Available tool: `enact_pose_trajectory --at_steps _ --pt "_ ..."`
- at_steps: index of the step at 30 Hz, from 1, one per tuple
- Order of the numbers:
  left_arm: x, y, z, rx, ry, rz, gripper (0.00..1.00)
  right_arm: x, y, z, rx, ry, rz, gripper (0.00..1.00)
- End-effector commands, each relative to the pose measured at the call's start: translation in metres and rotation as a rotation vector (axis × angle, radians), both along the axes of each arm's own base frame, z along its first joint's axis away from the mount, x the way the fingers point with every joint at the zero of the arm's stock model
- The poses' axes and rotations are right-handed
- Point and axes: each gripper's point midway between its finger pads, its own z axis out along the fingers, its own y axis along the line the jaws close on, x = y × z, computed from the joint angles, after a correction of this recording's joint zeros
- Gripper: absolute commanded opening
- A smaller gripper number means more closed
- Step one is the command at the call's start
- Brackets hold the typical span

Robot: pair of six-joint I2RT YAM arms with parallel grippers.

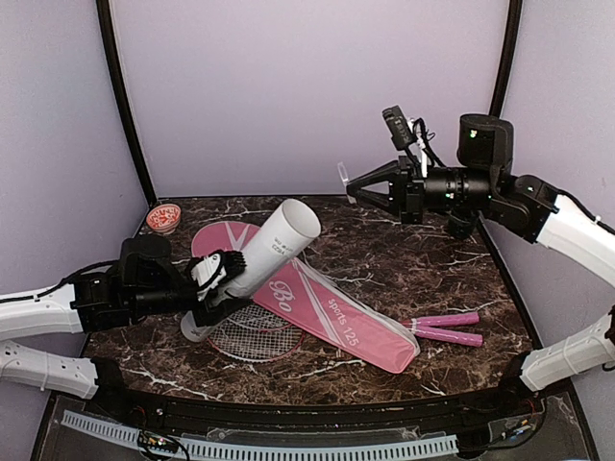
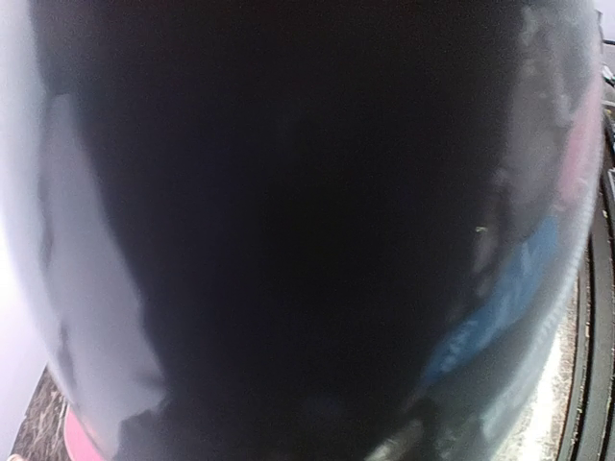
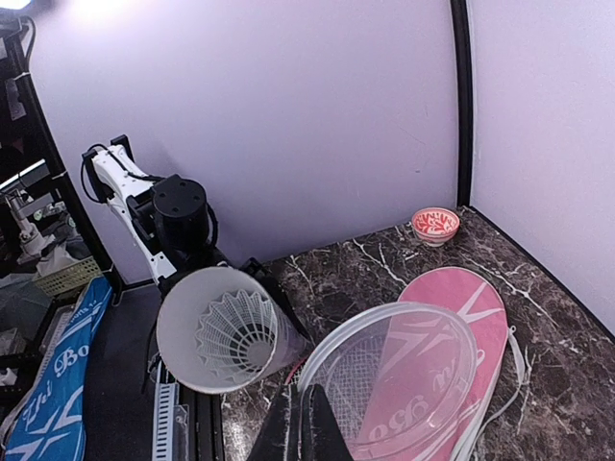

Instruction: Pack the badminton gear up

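My left gripper (image 1: 223,279) is shut on the long white tube (image 1: 269,250) and holds it tilted, open mouth up and to the right. The tube (image 2: 288,240) fills the left wrist view as a dark blur and hides the fingers. A white shuttlecock (image 3: 238,334) sits inside the tube's mouth (image 3: 223,328). High at the back right, my right gripper (image 1: 352,189) is shut on the rim of a clear round cap (image 3: 404,375). The pink bag (image 1: 332,309) lies across the table over the racket heads (image 1: 252,338). The pink handles (image 1: 448,328) stick out to the right.
A small red and white bowl (image 1: 163,218) stands at the back left corner. Black frame posts (image 1: 125,106) rise at both back corners against the lilac walls. A white ribbed strip (image 1: 259,447) runs along the near edge.
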Motion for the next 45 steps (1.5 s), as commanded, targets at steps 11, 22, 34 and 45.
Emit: enact_pose_trajectory --at_steps 11,22,34,45 --pt "-0.02 -0.015 0.017 -0.092 -0.016 -0.127 0.42 -0.04 0.009 0.034 0.08 -0.052 0.152 0.0" --pt "-0.014 -0.021 0.009 -0.086 0.028 -0.103 0.41 -0.065 0.031 0.031 0.026 -0.076 0.208 0.0" --pt "-0.005 -0.025 0.006 -0.071 0.045 -0.068 0.4 -0.067 0.037 0.009 -0.041 -0.055 0.195 0.0" --pt "-0.004 -0.023 0.003 -0.062 0.038 -0.058 0.4 -0.061 0.045 -0.011 -0.108 -0.019 0.192 0.0"
